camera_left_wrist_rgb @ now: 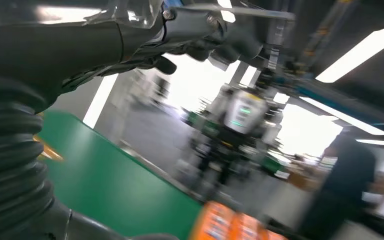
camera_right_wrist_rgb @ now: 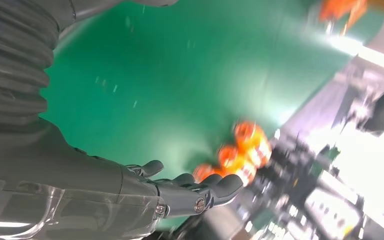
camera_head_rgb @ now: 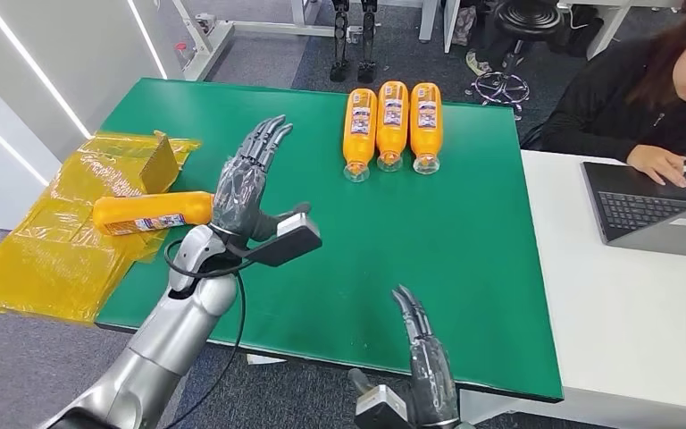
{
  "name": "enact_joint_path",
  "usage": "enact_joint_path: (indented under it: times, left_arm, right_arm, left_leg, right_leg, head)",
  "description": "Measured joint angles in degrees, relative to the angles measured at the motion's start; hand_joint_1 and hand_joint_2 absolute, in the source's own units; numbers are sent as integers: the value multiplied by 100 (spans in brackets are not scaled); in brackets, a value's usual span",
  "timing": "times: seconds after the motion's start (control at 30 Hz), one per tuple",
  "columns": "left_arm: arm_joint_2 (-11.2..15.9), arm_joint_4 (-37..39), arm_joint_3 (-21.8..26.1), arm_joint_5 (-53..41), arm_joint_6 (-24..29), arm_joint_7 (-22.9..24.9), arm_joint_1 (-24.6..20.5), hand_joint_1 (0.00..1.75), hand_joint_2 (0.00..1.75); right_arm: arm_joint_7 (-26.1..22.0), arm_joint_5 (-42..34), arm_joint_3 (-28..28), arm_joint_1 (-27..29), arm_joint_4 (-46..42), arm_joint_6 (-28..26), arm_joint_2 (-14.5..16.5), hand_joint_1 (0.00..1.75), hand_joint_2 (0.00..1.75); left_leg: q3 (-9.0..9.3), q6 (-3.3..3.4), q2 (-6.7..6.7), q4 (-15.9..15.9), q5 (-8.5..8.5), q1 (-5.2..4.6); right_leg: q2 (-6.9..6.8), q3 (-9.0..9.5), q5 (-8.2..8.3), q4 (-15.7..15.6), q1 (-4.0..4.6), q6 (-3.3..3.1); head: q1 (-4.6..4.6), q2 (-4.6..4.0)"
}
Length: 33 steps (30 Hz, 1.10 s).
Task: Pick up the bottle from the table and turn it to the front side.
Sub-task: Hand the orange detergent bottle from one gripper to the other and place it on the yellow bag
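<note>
Orange bottles: four, one lying apart

Green table mat [camera_head_rgb: 464,268], flat and matte, spreading across the middle of the head view. Lying in a tight row in the upper middle: three orange bottles [camera_head_rgb: 392,125], smooth plastic cylinders with pale labels, clear caps pointing toward the lower edge, sides touching. Resting alone at the left: a fourth orange bottle [camera_head_rgb: 152,213] on its side, half on the mat's left edge, half on a crinkled yellow plastic sheet [camera_head_rgb: 49,250]. Sitting on that sheet just above it: one small yellow cardboard box [camera_head_rgb: 159,163].

Left hand [camera_head_rgb: 248,183] hovering raised just right of the lone bottle, fingers straight and spread, gripping nothing, its lower part overlapping the bottle's right end in the picture; touching or not, impossible to tell. Right hand [camera_head_rgb: 424,357] showing at the lower edge, fingers extended over the mat, holding nothing, well apart from every bottle.

Sitting at the upper right: one person [camera_head_rgb: 634,98] at a white desk [camera_head_rgb: 643,304] with one grey laptop [camera_head_rgb: 661,210].
</note>
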Motion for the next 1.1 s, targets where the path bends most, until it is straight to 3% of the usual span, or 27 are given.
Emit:
enact_joint_path:
  times: [0.13, 0.3, 0.53, 0.73, 0.87, 1.1]
  left_arm:
    - [62, -1410, -260, 1438, -865, -611, 707, 0, 175]
    - [150, -2487, -375, 2950, -1853, -1139, 1282, 0, 175]
    - [192, -3207, -364, 4351, -2966, -1586, 1898, 0, 175]
    - [121, -3352, -344, 5286, -3882, -1582, 2263, 0, 175]
    - [21, -3334, -344, 5606, -4101, -1475, 2389, 0, 175]
    - [-103, -3110, -354, 5236, -3643, -1450, 2478, 0, 175]
  right_arm:
    - [-159, -185, -456, 80, -212, -342, -254, 0, 175]
    - [-270, -136, -1035, 260, -708, -541, -493, 0, 175]
    - [-652, -394, -1464, 587, -1656, -433, -585, 0, 175]
    - [-1228, -1495, -1555, 605, -2311, 228, -618, 0, 175]
    - [-1527, -1474, -1543, 640, -2646, 338, -509, 0, 175]
    - [-1729, -1248, -1175, 692, -2825, 72, -139, 0, 175]
  left_leg:
    - [0, 4, 1, 0, -5, -1]
    - [1, 5, -1, 0, -6, -1]
    - [2, 4, 0, -2, -6, 1]
    - [1, 5, -1, -2, -6, 1]
    - [2, 5, -1, -2, -6, 1]
    - [3, 4, 0, -3, -6, 2]
  right_leg:
    - [0, 0, -1, -3, 0, 2]
    - [-4, 3, -1, -4, -1, 2]
    - [-3, 2, -3, -2, 1, 0]
    - [-4, 3, -4, -2, 1, 0]
    - [-5, 4, -4, -2, 1, 1]
    - [-4, 3, -4, -1, 2, 0]
  head:
    - [1, 0]
    - [1, 0]
    - [-1, 0]
    - [1, 0]
    - [1, 0]
    - [1, 0]
